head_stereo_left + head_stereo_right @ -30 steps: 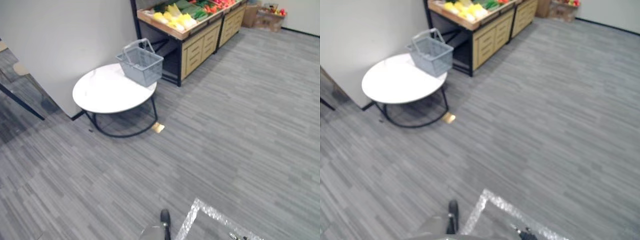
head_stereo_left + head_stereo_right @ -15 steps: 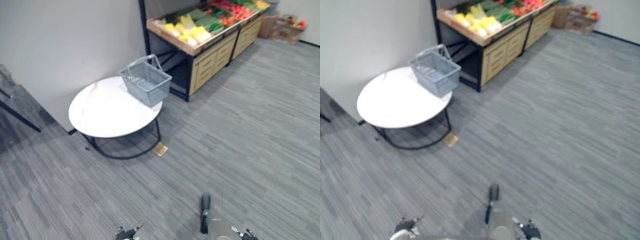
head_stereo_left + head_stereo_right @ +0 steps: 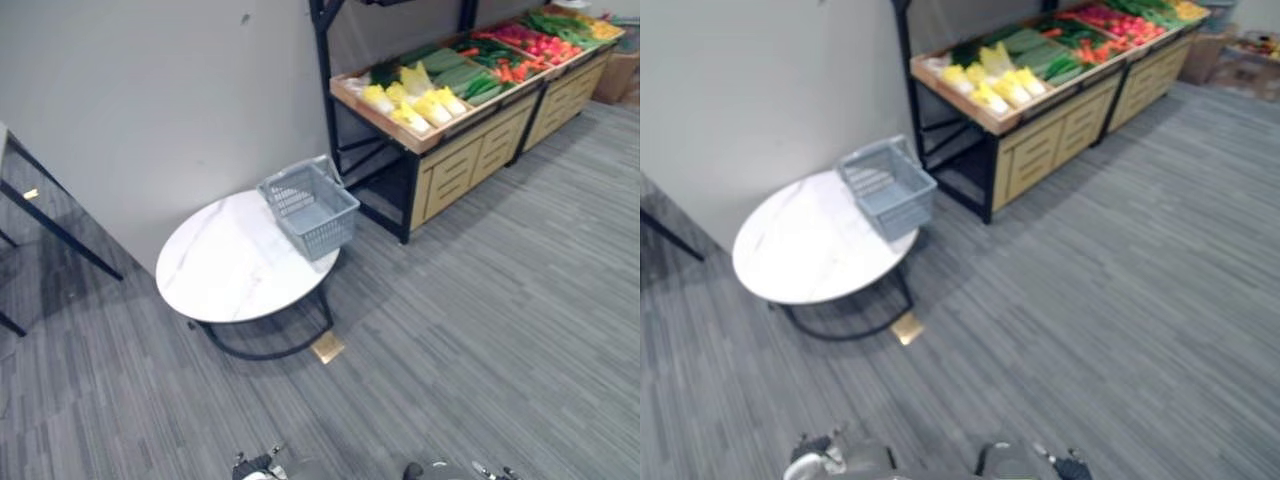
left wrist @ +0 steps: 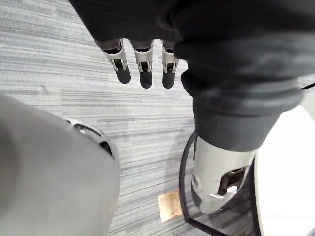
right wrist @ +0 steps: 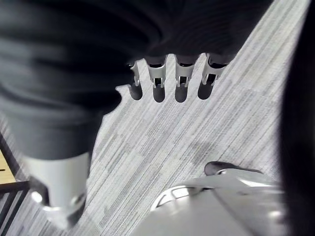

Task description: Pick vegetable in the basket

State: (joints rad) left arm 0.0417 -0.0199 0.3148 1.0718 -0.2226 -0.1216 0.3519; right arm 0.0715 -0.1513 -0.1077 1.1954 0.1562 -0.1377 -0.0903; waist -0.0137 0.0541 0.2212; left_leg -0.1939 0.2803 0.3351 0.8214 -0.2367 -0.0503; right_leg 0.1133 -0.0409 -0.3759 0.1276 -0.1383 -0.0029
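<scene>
Leftmost, the left hand [image 4: 144, 69] is hanging over the grey floor with its fingers straight and relaxed, holding nothing. Ahead, a round white surface [image 3: 225, 275] is standing on a dark frame, and a small tan piece [image 3: 327, 348] is lying on the floor by its near edge. A grey basket [image 3: 325, 225] is sitting on the surface's right-hand edge. Near it to the right, a wooden stand [image 3: 460, 165] is carrying the vegetables [image 3: 415, 100]: pale yellow heads are lying nearest the basket, with green and red ones farther right. The right hand [image 5: 179, 81] is hanging likewise, its fingers loose and empty.
</scene>
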